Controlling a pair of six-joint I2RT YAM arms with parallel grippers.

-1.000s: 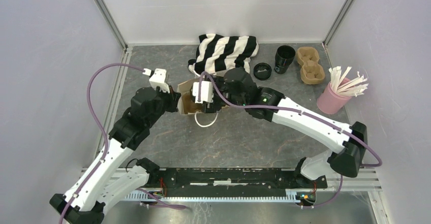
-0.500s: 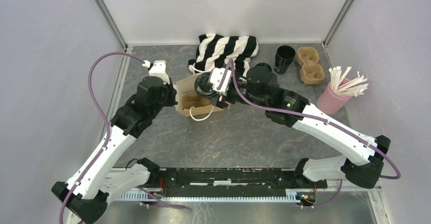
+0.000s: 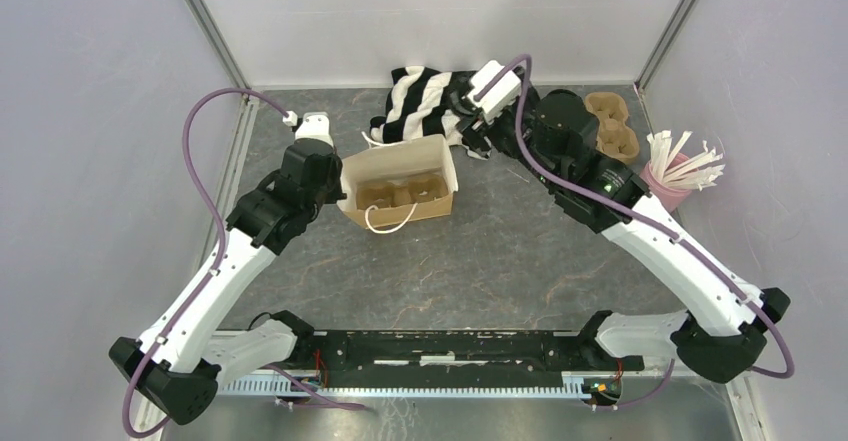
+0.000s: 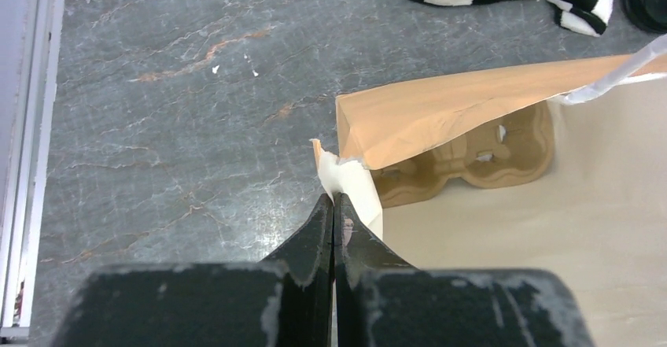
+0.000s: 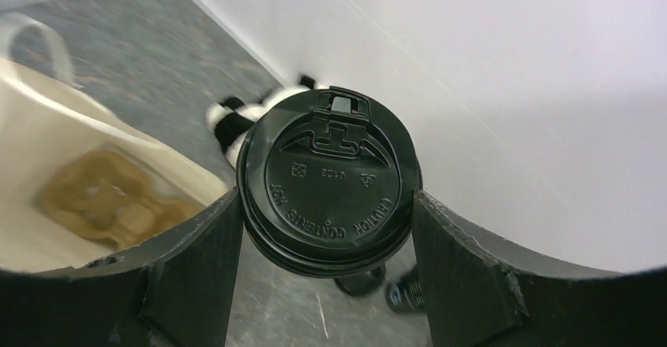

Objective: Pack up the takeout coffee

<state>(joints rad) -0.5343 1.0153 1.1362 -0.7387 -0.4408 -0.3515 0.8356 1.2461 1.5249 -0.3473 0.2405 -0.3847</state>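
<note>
On the grey counter [image 3: 520, 261], both arms work around the brown paper bag [image 3: 395, 148], which stands with its mouth up toward the overhead camera, left of centre. I read that as the reason for the left arm's job: its pincer [image 4: 333, 205] is pressed together on the paper at the bag's left rim, apparently to keep the mouth spread and the bag steady for loading.

The left arm rises from its base at the near left, bends at the elbow and meets the bag from the side.

The right arm stretches long from the near right toward the back wall, its wrist over the striped cloth [image 3: 425, 101] just behind and to the right of the bag.

A cardboard cup carrier [image 3: 400, 193] lies at the bottom of the bag, its wells unfilled; I judge it is there to seat the drink.

The takeout coffee [image 5: 330, 178], lid on, is clamped between the two fingers of the right pincer [image 5: 326, 205], held in the air beyond the bag's far right corner, no longer over the opening. The packing step itself is not done.
</note>
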